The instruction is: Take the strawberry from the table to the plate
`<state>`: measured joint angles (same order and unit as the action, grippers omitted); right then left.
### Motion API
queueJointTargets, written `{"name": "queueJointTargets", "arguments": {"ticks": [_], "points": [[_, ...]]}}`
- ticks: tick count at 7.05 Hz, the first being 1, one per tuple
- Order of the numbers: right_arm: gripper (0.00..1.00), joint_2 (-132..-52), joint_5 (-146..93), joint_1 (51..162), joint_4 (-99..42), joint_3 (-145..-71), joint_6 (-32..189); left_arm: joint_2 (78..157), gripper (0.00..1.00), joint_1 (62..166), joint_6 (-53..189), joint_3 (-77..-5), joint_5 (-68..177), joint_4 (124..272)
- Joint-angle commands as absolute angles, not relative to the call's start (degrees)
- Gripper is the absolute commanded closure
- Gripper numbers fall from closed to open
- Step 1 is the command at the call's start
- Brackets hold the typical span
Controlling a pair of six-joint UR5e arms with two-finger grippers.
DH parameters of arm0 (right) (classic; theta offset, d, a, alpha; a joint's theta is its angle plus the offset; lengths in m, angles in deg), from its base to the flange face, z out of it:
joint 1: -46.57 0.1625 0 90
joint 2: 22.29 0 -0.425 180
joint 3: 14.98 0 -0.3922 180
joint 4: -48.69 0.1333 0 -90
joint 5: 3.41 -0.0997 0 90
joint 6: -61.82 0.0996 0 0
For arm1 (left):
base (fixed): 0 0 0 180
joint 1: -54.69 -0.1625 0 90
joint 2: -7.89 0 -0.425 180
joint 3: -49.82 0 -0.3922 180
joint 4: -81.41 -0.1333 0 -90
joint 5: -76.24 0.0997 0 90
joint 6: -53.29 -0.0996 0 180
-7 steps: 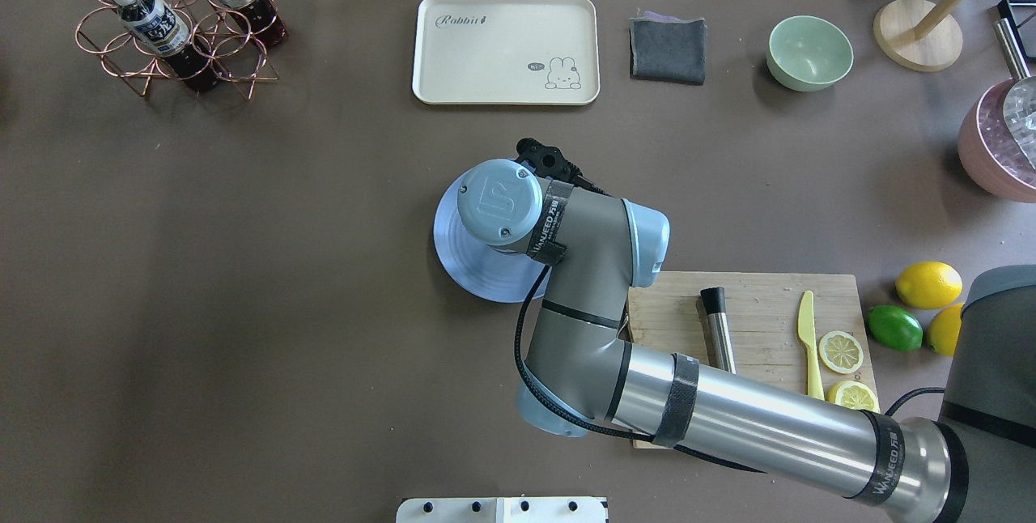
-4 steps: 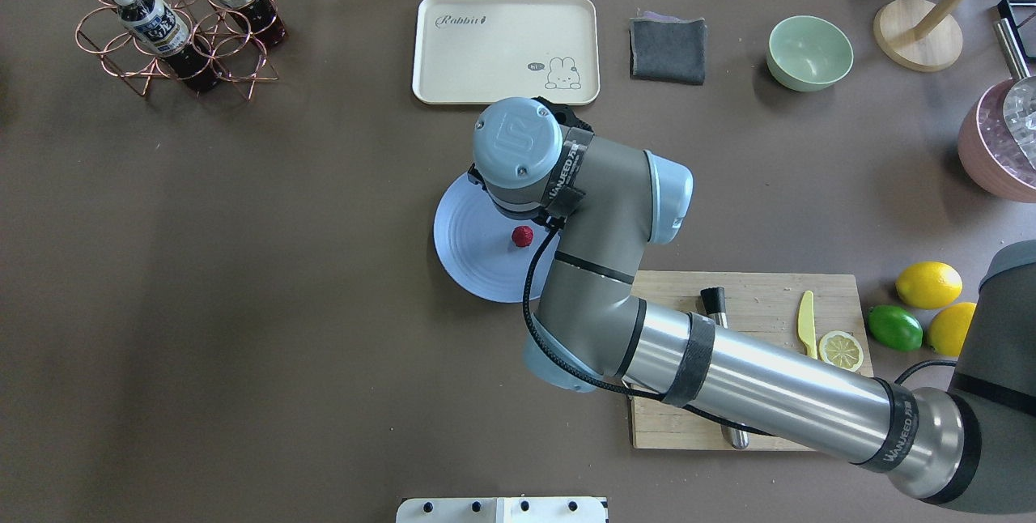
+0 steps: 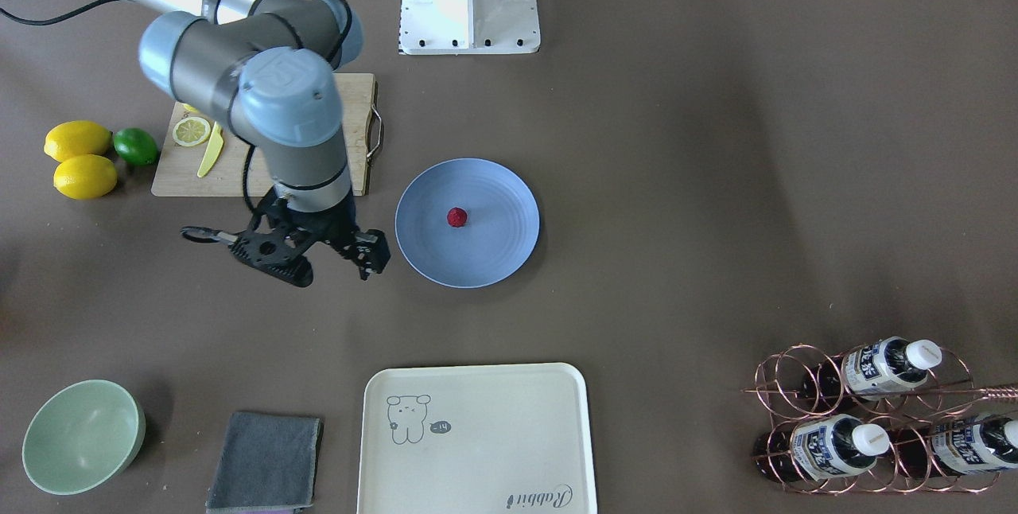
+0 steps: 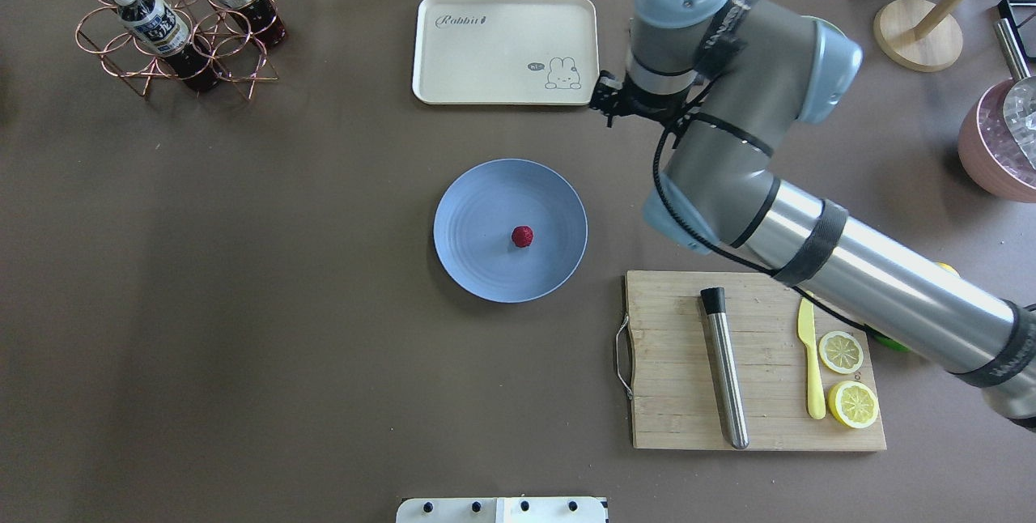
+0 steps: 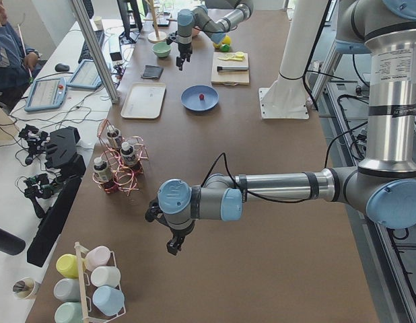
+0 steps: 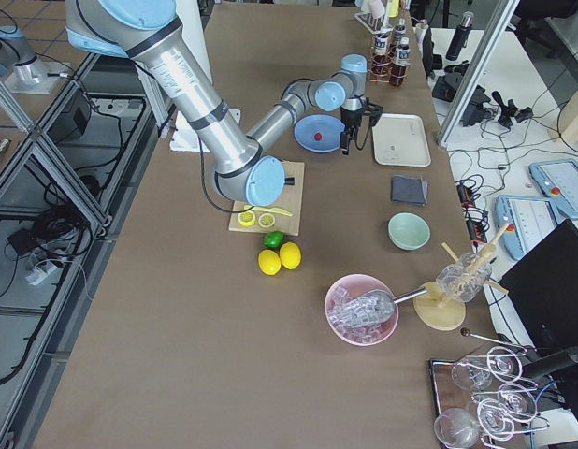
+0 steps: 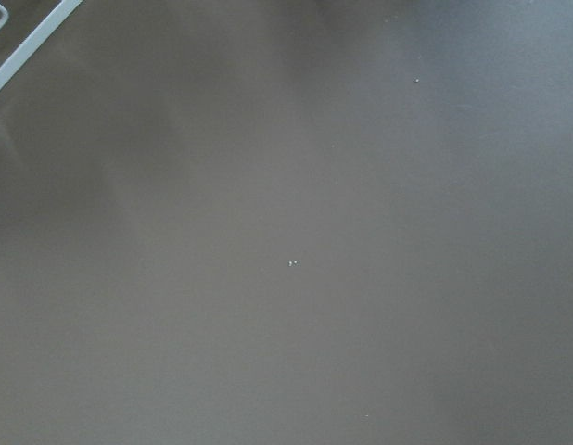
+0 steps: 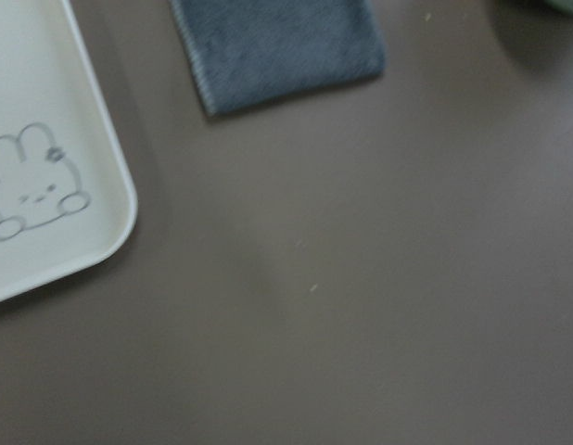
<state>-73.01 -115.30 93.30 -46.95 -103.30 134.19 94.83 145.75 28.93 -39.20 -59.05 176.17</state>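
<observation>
The strawberry [image 4: 522,236] lies near the middle of the plate [image 4: 469,207], so the placing looks done. The right arm's jaws hang spread and empty over bare surface [image 4: 243,280] beside the plate. I cannot tell how the left arm's jaws stand. I'd pull the right arm away high, clear of the rim.

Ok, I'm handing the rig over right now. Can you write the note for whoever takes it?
The right hand is open and empty, above the table beside the plate.
The left hand is far from the plate; whether it is open or shut cannot be told.
The strawberry lies near the plate's middle, free of both.
Done: strawberry placed. Left: probably only retracting the right hand.
</observation>
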Motion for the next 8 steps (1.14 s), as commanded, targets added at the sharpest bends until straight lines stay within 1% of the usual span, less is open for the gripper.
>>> {"name": "queueJointTargets", "arguments": {"ticks": [1, 2, 3, 5, 6, 8], "points": [[0.00, -86.64, -119.23, 103.83, -46.76, -109.34, 108.95, 93.94, 0.02, 145.75, 28.77, -39.22, -58.05, 176.33], [0.00, -94.11, -122.38, 108.40, -46.76, -113.82, 98.40, 93.76, 0.02, 145.75, 28.77, -39.22, -58.06, 176.42], [0.00, -100.36, -124.41, 112.45, -46.76, -116.82, 89.94, 93.85, 0.02, 145.75, 28.77, -39.13, -58.06, 176.42], [0.00, -107.86, -127.59, 121.84, -46.76, -116.41, 71.32, 93.85, 0.02, 145.75, 28.77, -39.13, -58.06, 176.24], [0.00, -110.33, -128.90, 126.94, -46.84, -115.28, 62.79, 93.94, 0.02, 145.75, 28.77, -39.13, -58.06, 176.16], [0.00, -112.90, -131.02, 135.13, -46.84, -110.02, 48.00, 94.11, 0.02, 145.66, 29.03, -39.04, -58.06, 175.81]]}}
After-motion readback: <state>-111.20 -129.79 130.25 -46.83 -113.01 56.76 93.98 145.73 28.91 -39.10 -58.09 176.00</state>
